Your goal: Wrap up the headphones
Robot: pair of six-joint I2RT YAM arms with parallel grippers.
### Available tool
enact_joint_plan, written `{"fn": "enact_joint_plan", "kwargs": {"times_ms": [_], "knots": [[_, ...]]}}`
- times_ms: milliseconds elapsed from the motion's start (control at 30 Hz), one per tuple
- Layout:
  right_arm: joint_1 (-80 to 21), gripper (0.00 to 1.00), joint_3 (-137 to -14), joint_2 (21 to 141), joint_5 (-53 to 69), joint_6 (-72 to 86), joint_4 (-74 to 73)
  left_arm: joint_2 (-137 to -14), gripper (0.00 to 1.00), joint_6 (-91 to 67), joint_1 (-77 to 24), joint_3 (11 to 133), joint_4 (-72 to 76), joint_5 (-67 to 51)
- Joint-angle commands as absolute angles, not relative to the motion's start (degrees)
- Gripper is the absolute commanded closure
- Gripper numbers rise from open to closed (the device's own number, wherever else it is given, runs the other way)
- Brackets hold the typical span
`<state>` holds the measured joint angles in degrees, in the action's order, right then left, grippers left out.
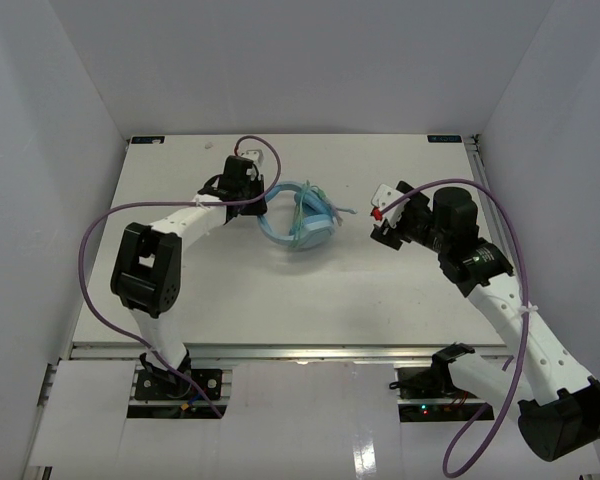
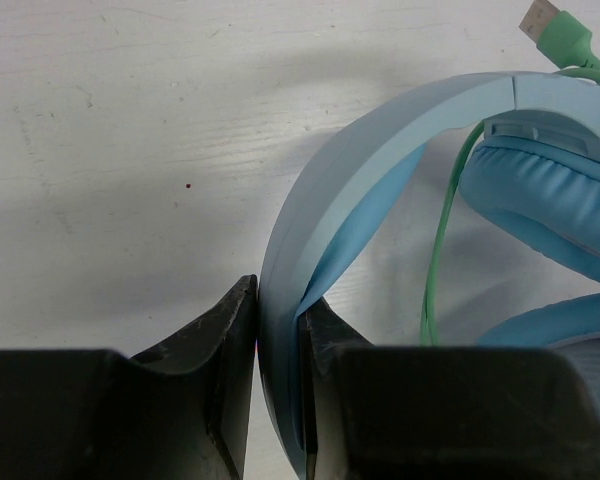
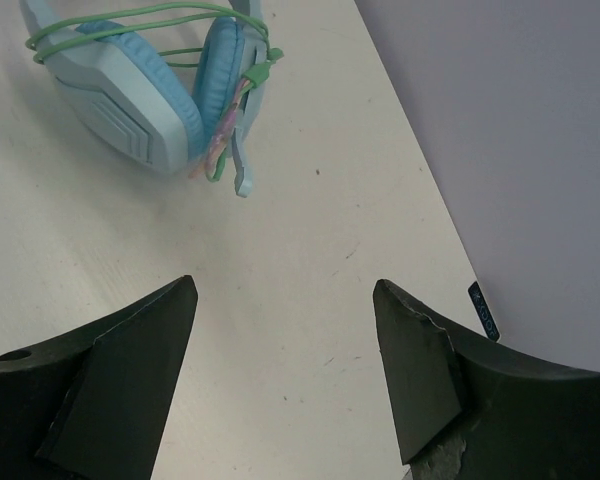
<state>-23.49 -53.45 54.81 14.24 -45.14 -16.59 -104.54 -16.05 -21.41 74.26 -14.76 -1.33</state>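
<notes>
Pale-green cord (image 2: 435,270) lay wound round the earcups (image 3: 130,100), so the headband (image 2: 380,140), pinched by the left fingers (image 2: 220,340), was best held steady for the spread right fingers (image 3: 130,350).

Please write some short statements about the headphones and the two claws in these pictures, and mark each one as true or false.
1. The left claw is shut on the headband of the headphones. True.
2. The right claw holds the cord. False: it is open and empty, apart from the headphones.
3. The cord runs in loops around the earcups. True.
4. The headphones lie at the near edge of the table. False: they lie in the far half, between the two claws.
</notes>
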Motion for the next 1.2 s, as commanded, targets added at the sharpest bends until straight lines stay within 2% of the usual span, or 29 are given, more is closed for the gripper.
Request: {"fn": "enact_joint_plan", "kwargs": {"times_ms": [0, 700, 767, 933, 1167], "knots": [[-22.8, 0.22, -53.0, 53.3, 16.4, -42.1, -14.9, -103.7, 1.00, -17.5, -20.6, 75.9, -9.0, -4.7], [-22.2, 0.21, -51.3, 52.7, 17.8, -41.3, -14.9, -108.2, 1.00, -17.7, -18.3, 74.1, -7.1, -4.8], [-22.2, 0.21, -51.3, 52.6, 17.9, -41.2, -14.9, -108.2, 0.97, -17.8, -18.2, 73.9, -7.0, -4.5], [-22.1, 0.21, -51.4, 52.6, 18.0, -41.1, -14.9, -108.1, 0.78, -17.8, -18.0, 73.8, -7.1, -4.5], [-21.9, 0.21, -51.5, 52.3, 18.1, -41.0, -15.0, -108.4, 0.68, -18.0, -17.8, 73.7, -7.3, -4.7]]}}
